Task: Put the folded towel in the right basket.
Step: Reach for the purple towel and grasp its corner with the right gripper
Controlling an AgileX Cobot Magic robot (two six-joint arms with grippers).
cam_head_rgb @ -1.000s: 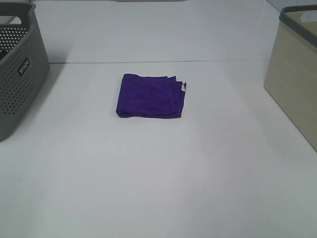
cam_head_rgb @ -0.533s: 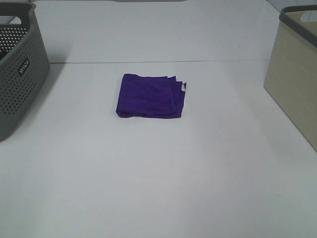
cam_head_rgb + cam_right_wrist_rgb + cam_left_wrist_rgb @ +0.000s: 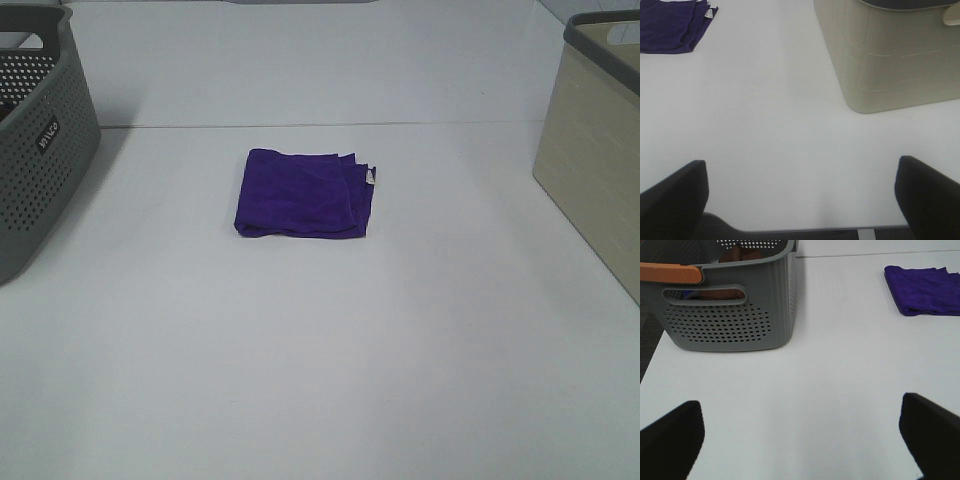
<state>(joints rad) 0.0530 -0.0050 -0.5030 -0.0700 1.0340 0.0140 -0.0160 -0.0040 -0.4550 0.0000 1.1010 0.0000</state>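
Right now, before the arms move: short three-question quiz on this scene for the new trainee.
1. Is the folded purple towel in the beige basket yet?
2. Which basket has perforated walls? A) the grey basket B) the beige basket C) both
3. True or false: the left fingers and the right fingers are spread apart and hold nothing.

Key
1. No, it lies flat on the white table, between the two baskets.
2. A
3. True
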